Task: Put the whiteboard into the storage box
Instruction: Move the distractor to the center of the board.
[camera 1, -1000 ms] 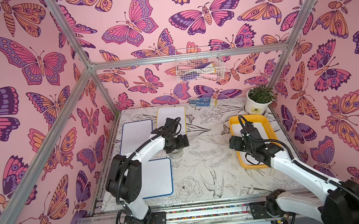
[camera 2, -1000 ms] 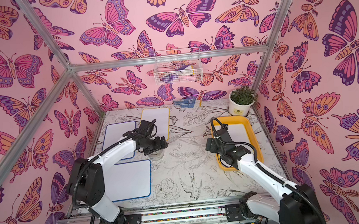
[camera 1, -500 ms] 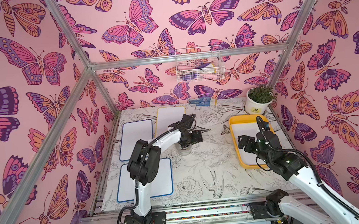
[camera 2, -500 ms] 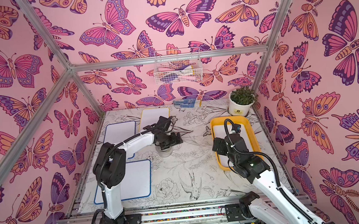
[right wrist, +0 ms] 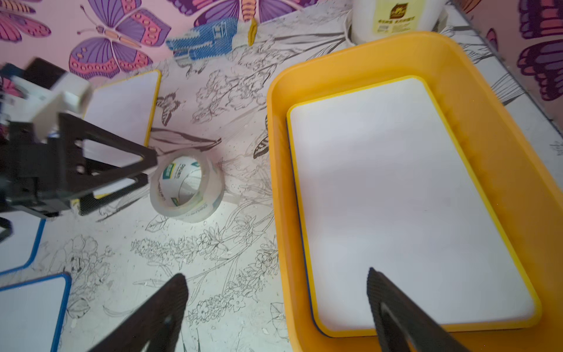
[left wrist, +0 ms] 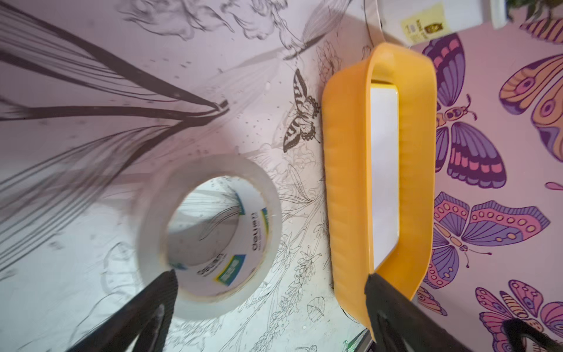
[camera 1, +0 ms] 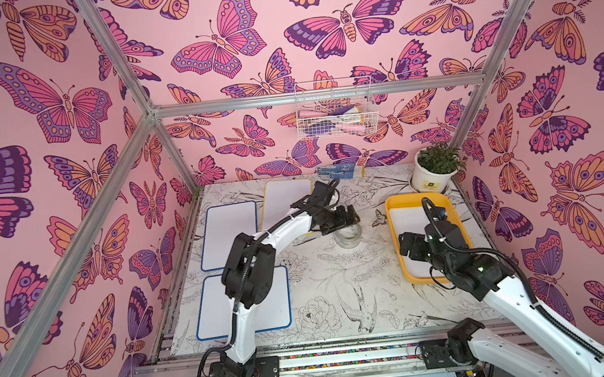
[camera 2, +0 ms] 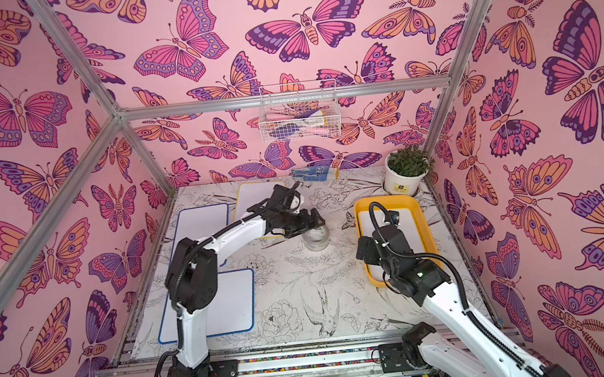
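Whiteboard partly under right gripper

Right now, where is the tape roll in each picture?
Both top views: tape roll mid-table, at the left gripper's tip.
Left wrist: close up, beside one black finger.
Right wrist: between the left gripper and the yellow tray.
Shared landmark: the yellow tray, beside it in every view.

Left claw and tape roll shifted toward the storage box.
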